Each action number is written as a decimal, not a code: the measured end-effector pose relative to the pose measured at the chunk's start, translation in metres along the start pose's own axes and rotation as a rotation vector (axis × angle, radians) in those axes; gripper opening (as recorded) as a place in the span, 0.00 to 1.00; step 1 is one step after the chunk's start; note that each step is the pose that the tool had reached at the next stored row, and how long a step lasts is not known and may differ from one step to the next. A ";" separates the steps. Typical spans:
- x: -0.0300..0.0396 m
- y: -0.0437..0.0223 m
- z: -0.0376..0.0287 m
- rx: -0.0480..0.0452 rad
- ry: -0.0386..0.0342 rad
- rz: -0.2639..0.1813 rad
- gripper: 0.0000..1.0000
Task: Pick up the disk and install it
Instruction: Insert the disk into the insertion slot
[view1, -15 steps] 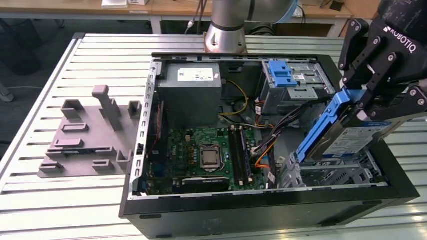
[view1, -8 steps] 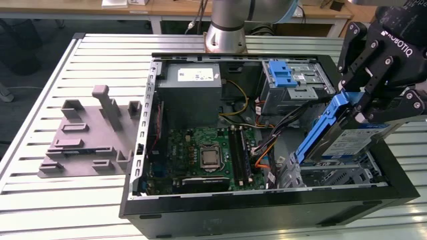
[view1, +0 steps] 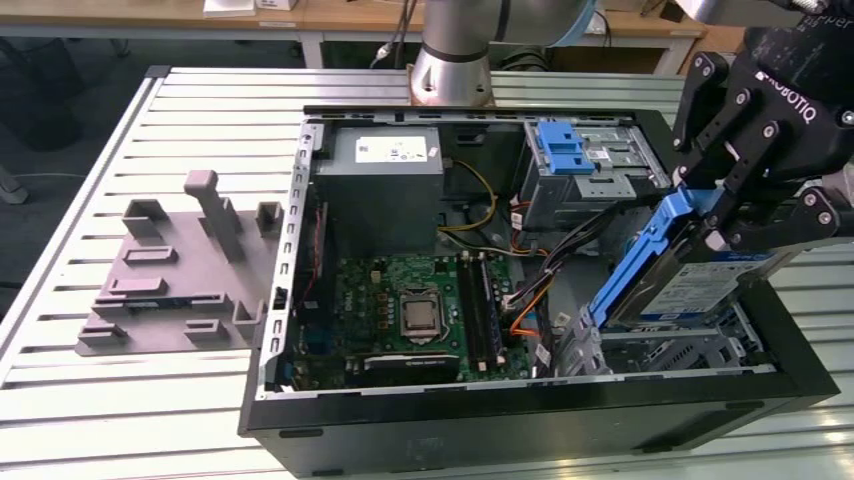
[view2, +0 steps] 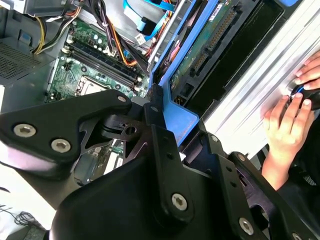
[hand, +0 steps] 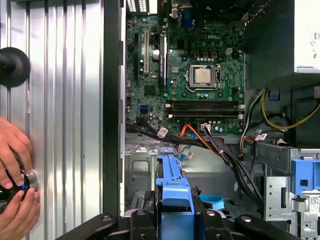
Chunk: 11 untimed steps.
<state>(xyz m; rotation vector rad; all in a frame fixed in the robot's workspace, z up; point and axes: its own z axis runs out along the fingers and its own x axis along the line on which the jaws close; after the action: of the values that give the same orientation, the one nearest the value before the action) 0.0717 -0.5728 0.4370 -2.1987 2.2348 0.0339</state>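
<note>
Exterior view: gripper apparently pinches the disk, tilted over the computer case.

Blue plastic frames the disk (silvery metal, paper label).

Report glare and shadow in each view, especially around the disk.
Exterior view: even light, the disk label bright without glare, shadow pooled inside the case. Second wrist view: table slats washed nearly white. First wrist view: the processor lid glints.
</note>
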 end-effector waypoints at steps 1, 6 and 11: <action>0.0000 0.0000 0.0005 0.0001 0.0000 0.000 0.36; 0.0000 0.0000 0.0031 0.0011 0.0000 0.000 0.36; 0.0001 0.0000 0.0061 0.0018 0.0000 0.000 0.36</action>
<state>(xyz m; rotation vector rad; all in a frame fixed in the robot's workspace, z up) 0.0716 -0.5729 0.4308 -2.1978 2.2339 0.0319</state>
